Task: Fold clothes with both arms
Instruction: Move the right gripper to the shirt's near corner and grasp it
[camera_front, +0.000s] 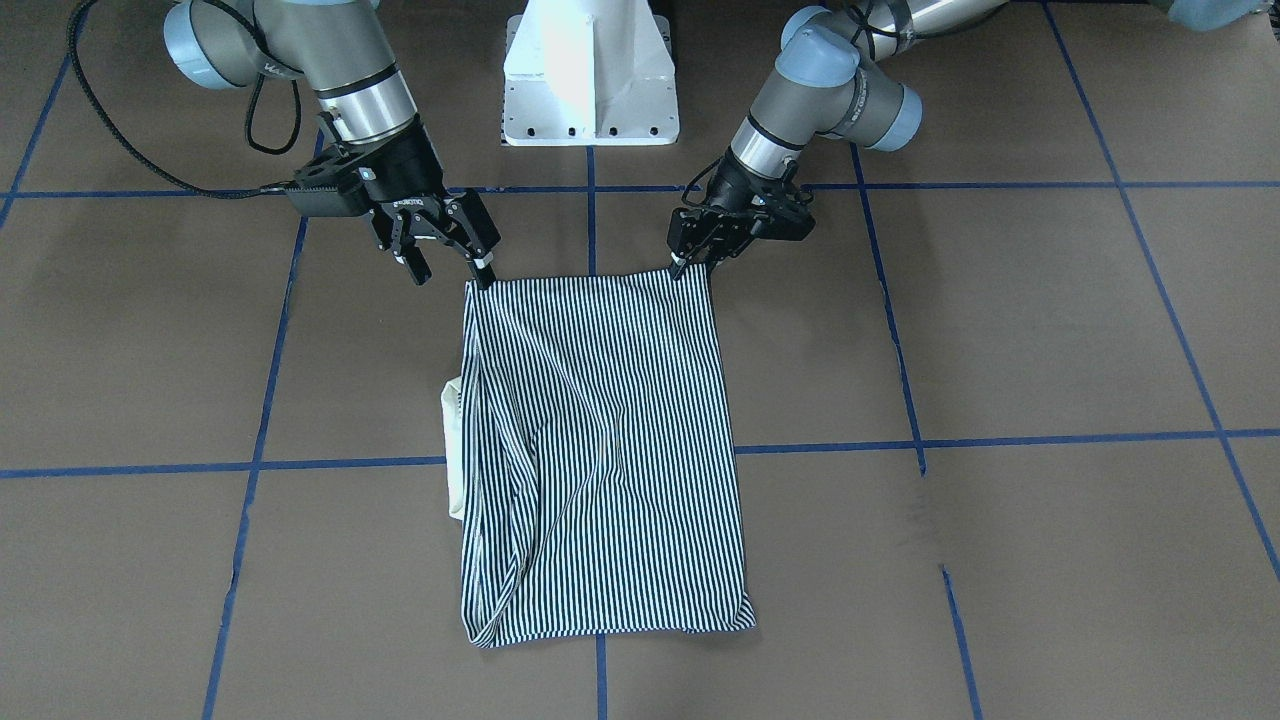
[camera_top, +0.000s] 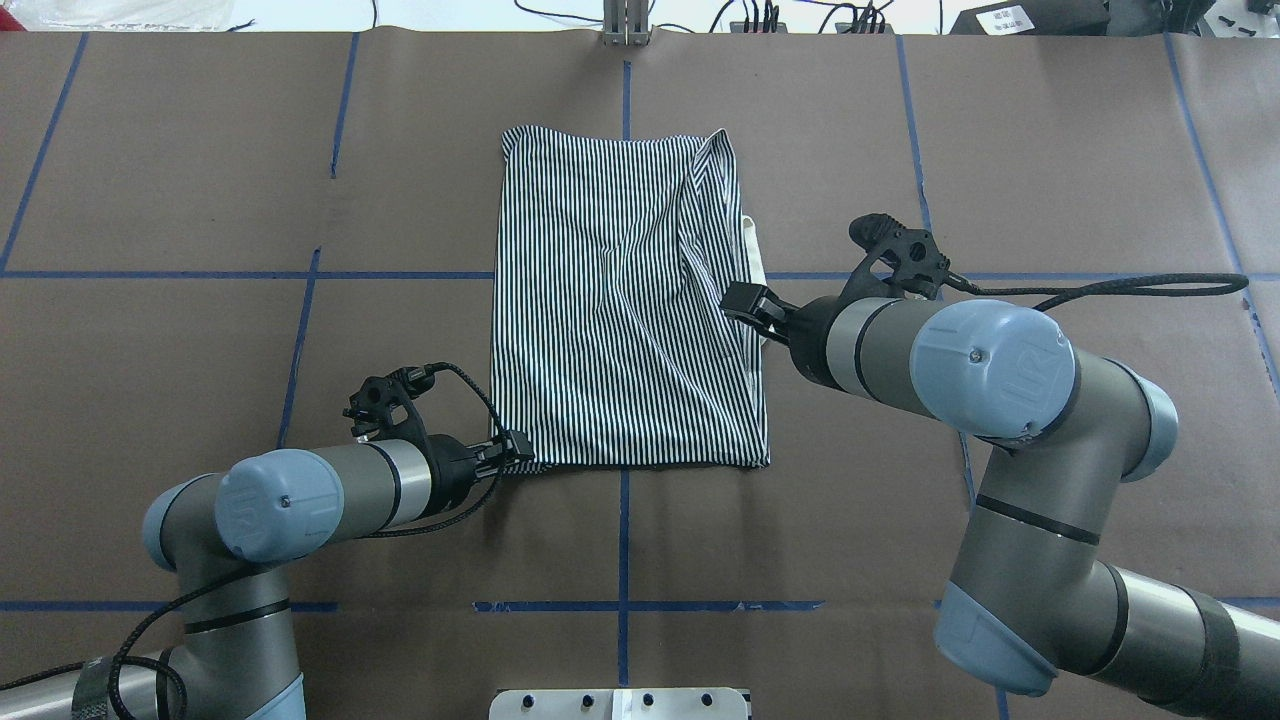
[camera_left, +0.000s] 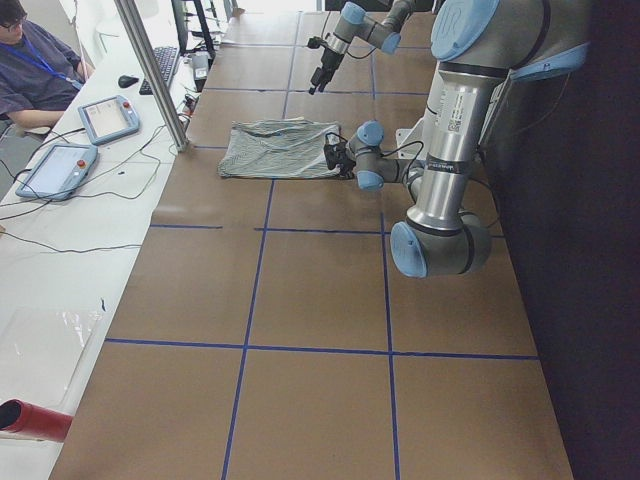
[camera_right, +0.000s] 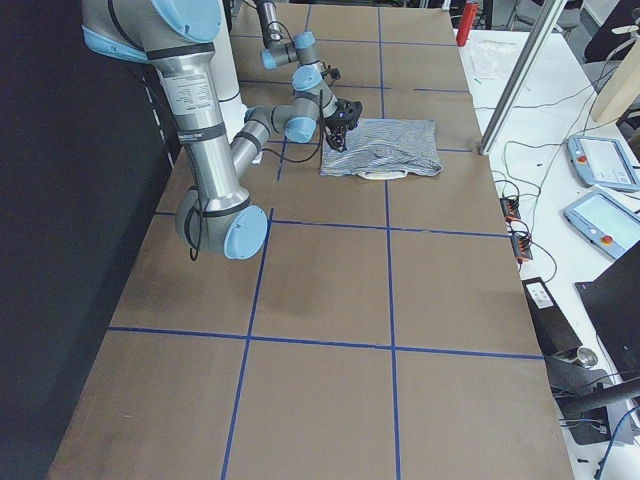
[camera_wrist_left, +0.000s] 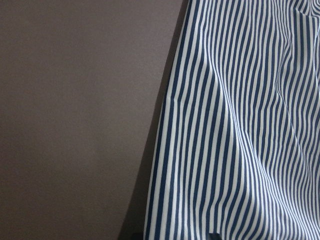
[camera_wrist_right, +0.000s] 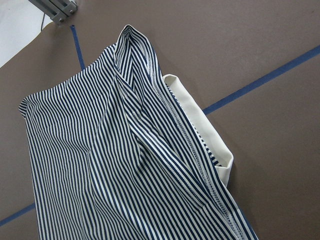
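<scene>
Striped shirt (camera_top: 620, 300) folded narrow, flat at ctr of table (camera_top: 180, 350); collar (camera_top: 752, 250) pokes out. Above it, right gripper (camera_front: 452, 275) w/ jaws apart. Low at near corner, left gripper (camera_top: 518, 446), jaws unclear. Risk: a snagged corner could drag the fold open.

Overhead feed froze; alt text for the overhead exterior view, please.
A folded navy-and-white striped polo shirt lies on the brown table. The left gripper meets its near left corner; the right gripper sits over its right edge.
</scene>
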